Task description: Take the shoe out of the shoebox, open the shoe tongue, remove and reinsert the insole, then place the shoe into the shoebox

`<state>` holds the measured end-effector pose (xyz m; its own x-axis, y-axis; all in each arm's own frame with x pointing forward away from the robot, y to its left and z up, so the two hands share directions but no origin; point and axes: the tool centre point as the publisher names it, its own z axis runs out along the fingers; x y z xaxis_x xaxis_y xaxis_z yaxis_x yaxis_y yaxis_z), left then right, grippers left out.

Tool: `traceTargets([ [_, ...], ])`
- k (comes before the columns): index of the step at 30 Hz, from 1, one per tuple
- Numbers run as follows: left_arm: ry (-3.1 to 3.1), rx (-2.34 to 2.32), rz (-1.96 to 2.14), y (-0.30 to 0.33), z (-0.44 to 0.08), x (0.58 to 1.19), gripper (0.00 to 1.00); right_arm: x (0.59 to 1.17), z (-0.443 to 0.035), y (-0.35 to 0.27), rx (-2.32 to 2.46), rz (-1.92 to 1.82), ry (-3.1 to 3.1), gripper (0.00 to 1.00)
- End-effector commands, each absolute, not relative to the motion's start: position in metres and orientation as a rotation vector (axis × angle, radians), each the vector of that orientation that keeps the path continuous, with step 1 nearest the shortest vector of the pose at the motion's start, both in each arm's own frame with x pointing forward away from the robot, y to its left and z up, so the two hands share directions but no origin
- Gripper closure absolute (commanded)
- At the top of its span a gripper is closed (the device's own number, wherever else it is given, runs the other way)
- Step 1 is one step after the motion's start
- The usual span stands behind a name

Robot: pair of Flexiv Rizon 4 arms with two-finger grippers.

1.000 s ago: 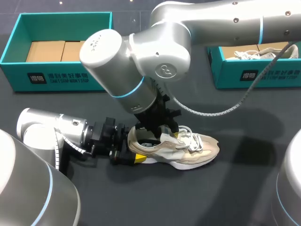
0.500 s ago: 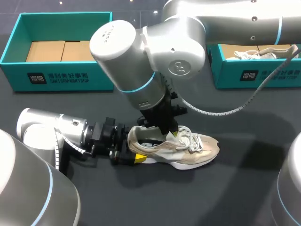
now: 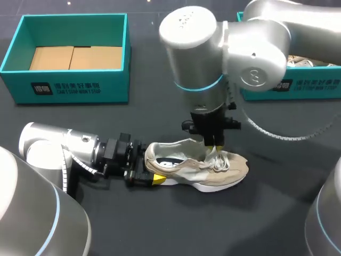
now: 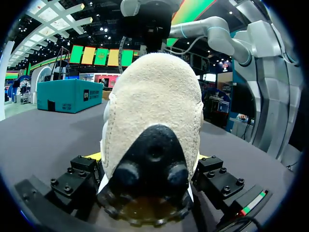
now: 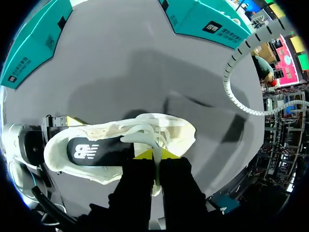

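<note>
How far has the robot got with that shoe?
Done: the shoe is out, lying on the table. In hand: the left pincer clamps its heel while the right pincer pinches the raised tongue. Left: the dark insole sits inside, so taking it out, refitting it and returning the shoe to a shoebox remain.

In the left wrist view the shoe (image 4: 153, 111) shows only its heel, which fills the space between the fingers of my left hand (image 4: 149, 166). Everything ahead of the heel is hidden, and only slivers of the yellow tips peek out at either side. In the right wrist view the insole (image 5: 96, 151) disappears forward under the laces. A white strip runs between the fingers of my right hand (image 5: 155, 155): lace or tongue, I cannot tell. In the head view my right arm (image 3: 224, 53) hides much of the box (image 3: 314, 88) on my right, which the picture's edge also cuts off. The second shoe (image 3: 301, 62) inside barely shows.
</note>
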<state>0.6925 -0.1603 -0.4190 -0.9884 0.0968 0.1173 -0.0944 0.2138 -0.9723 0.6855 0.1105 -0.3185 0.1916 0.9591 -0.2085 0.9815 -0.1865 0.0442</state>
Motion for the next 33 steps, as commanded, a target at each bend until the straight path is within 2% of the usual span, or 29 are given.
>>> traceTargets([
  [1,-2.325,-0.002,1.877,-0.158,-0.42,0.693,1.0,0.68,-0.317,0.1,2.484,-0.012,1.764,1.0],
  [8,-2.325,-0.002,1.877,-0.158,-0.42,0.693,1.0,0.68,-0.317,0.1,2.484,-0.012,1.764,1.0],
  [20,-2.325,-0.002,1.877,-0.158,-0.42,0.693,1.0,0.674,-0.321,0.061,2.578,0.108,1.858,1.0],
  [24,-2.325,-0.002,1.877,-0.158,-0.42,0.693,1.0,0.673,-0.331,0.053,2.554,0.29,1.985,1.0],
  [33,-2.325,-0.002,1.877,-0.158,-0.42,0.693,1.0,0.669,-0.342,0.042,2.506,0.419,2.088,1.0],
])
